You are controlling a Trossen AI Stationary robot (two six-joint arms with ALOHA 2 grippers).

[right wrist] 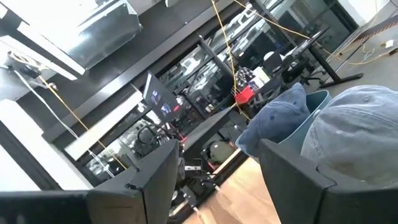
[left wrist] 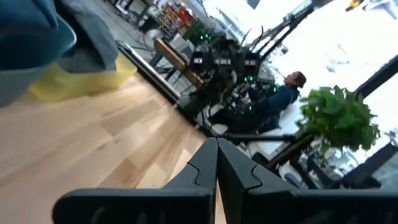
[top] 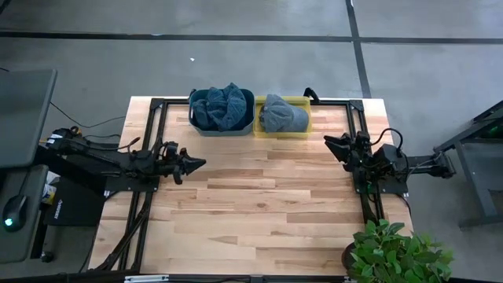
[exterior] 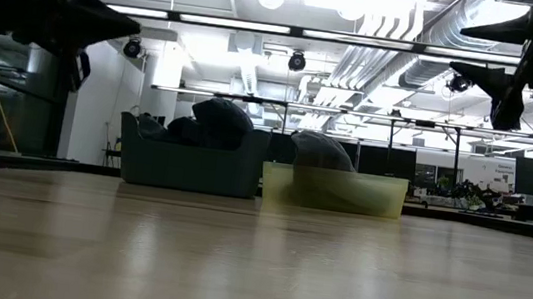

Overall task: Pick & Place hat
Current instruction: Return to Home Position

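Observation:
A grey-blue hat [top: 281, 115] lies in a yellow bin [top: 302, 130] at the table's far edge; it also shows in the low view [exterior: 322, 151] and the right wrist view [right wrist: 357, 134]. Beside it, a teal bin [top: 196, 124] holds a heap of dark blue hats [top: 222, 108]. My left gripper [top: 201, 163] hovers shut above the table's left part, pointing right [left wrist: 217, 158]. My right gripper [top: 330, 142] hovers open at the right side, pointing left toward the bins [right wrist: 217, 168]. Neither touches anything.
A black frame [top: 157, 106] borders the wooden table [top: 259, 204]. A potted plant [top: 397, 253] stands at the near right corner. A broad stretch of bare wood lies between the arms and the near edge. A person sits in the room beyond, seen in the left wrist view [left wrist: 280, 93].

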